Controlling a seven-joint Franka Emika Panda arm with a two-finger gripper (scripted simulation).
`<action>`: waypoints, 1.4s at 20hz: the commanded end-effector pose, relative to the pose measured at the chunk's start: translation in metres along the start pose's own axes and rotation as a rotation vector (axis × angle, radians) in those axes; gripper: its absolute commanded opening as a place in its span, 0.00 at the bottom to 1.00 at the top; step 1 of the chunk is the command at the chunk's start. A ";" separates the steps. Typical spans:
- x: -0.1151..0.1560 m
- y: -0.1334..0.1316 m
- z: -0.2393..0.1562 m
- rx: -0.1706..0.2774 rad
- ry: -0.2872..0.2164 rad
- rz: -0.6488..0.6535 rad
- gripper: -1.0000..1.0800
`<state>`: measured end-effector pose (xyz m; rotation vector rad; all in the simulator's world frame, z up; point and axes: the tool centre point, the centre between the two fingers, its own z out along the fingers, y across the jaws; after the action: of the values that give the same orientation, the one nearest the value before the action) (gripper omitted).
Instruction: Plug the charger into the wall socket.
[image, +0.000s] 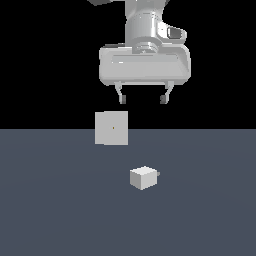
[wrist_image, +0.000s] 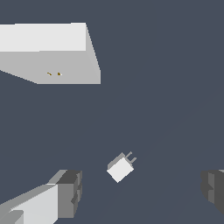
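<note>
The charger (image: 143, 178) is a small off-white cube lying on the grey floor, its short prong pointing to the exterior view's right. The wall socket (image: 111, 128) is a pale upright square panel with a tiny dark dot at its centre, standing behind the charger and to the exterior view's left. My gripper (image: 142, 100) hangs open and empty high above the charger. In the wrist view the charger (wrist_image: 120, 168) lies between my two spread fingers (wrist_image: 70, 192), far below them, and the socket (wrist_image: 57, 54) shows as a pale block with small dark marks.
The flat dark grey floor (image: 60, 215) spreads around both objects. The background behind it is black.
</note>
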<state>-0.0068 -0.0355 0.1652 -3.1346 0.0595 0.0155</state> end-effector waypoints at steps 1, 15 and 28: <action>0.000 0.000 0.000 0.000 0.000 0.000 0.96; -0.011 0.002 0.013 -0.017 0.042 0.120 0.96; -0.033 0.003 0.042 -0.052 0.130 0.373 0.96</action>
<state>-0.0375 -0.0375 0.1269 -3.1247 0.6034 -0.1709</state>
